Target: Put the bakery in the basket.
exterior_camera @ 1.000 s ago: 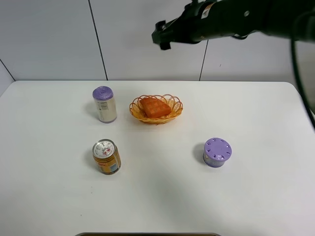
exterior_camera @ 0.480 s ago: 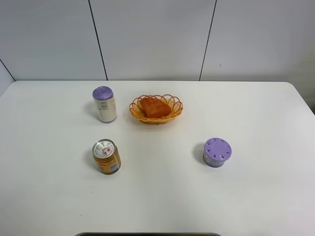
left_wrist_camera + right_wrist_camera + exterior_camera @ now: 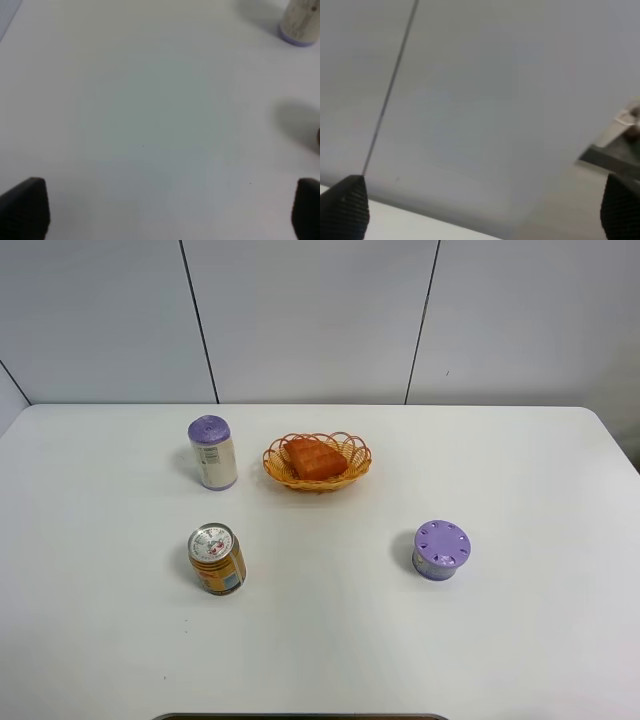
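On the white bench (image 3: pixel 520 480) stand a purple-capped cream cylinder canister (image 3: pixel 212 452) at the rear left, a gold drink can with a silver pull-tab top (image 3: pixel 217 558) nearer the front left, and a short round purple tub with a dotted lid (image 3: pixel 441 549) at the right. All three stand well apart from the oval woven yellow-orange wicker basket (image 3: pixel 352 462) at the rear middle. The flat orange-brown wedge-shaped pastry slice with a gridded top (image 3: pixel 313 457) lies inside that basket.

Neither arm shows in the high view. The left fingers (image 3: pixel 24 208) are spread wide over bare bench, with the base of the canister (image 3: pixel 300 21) at the picture's edge. The right fingers (image 3: pixel 345 207) are likewise spread wide and empty, aimed at the grey panelled wall (image 3: pixel 470 100). No basket or pastry appears in either wrist view.
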You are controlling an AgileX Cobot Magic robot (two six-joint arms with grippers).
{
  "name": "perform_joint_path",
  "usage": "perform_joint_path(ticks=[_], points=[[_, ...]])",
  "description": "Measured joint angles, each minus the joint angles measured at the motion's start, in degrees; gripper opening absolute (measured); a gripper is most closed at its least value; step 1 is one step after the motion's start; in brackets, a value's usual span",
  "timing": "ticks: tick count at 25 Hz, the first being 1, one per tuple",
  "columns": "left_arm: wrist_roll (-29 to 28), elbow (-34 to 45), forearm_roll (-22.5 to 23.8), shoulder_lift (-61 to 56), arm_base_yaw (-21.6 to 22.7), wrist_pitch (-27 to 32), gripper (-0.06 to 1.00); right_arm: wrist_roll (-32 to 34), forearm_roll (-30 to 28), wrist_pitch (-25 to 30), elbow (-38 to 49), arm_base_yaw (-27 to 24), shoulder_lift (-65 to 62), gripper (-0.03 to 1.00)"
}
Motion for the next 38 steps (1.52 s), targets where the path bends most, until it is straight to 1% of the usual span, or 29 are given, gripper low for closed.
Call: perform_joint_path(ticks=[2, 5, 7, 10, 14, 19, 23, 25, 28, 30, 33, 38], points=[[0.0, 0.0, 0.0, 0.0, 0.0, 0.0, 0.99, 0.0, -0.5, 0.9, 0.0, -0.4, -2.9, 0.91], [0.0, 0.0, 0.0, 0.0, 0.0, 0.0, 0.99, 0.0, 0.3, 2.7, 0.0, -3.9, -6.7, 0.91], [0.0, 0.0, 0.0, 0.0, 0.0, 0.0, 0.99, -0.6, 1.8, 4.2, 0.0, -7.3, -9.2, 0.91], [0.0, 0.0, 0.0, 0.0, 0.0, 0.0, 0.99, -1.3, 4.5, 6.3, 0.0, -10.2, -13.4, 0.91], [0.0, 0.0, 0.0, 0.0, 0.0, 0.0, 0.99, -1.2, 8.4, 11.4, -0.1, -13.7, -19.2, 0.91], [0.0, 0.0, 0.0, 0.0, 0.0, 0.0, 0.99, -0.1, 11.3, 19.3, -0.1, -16.2, -24.9, 0.91], [0.0, 0.0, 0.0, 0.0, 0.0, 0.0, 0.99, 0.0, 13.4, 24.2, -0.1, -18.1, -28.9, 0.91], [0.0, 0.0, 0.0, 0.0, 0.0, 0.0, 0.99, 0.1, 14.4, 25.5, 0.1, -18.5, -30.9, 0.91], [0.0, 0.0, 0.0, 0.0, 0.0, 0.0, 0.99, 1.4, 14.9, 25.7, 0.4, -18.6, -33.1, 0.91], [0.0, 0.0, 0.0, 0.0, 0.0, 0.0, 0.99, 1.9, 15.2, 25.7, 2.1, -18.6, -35.5, 0.91], [0.0, 0.0, 0.0, 0.0, 0.0, 0.0, 0.99, 2.6, 15.3, 25.7, 8.0, -18.5, -40.1, 0.91], [0.0, 0.0, 0.0, 0.0, 0.0, 0.0, 0.99, 2.6, 15.7, 26.2, 21.9, -17.9, -45.9, 0.91]])
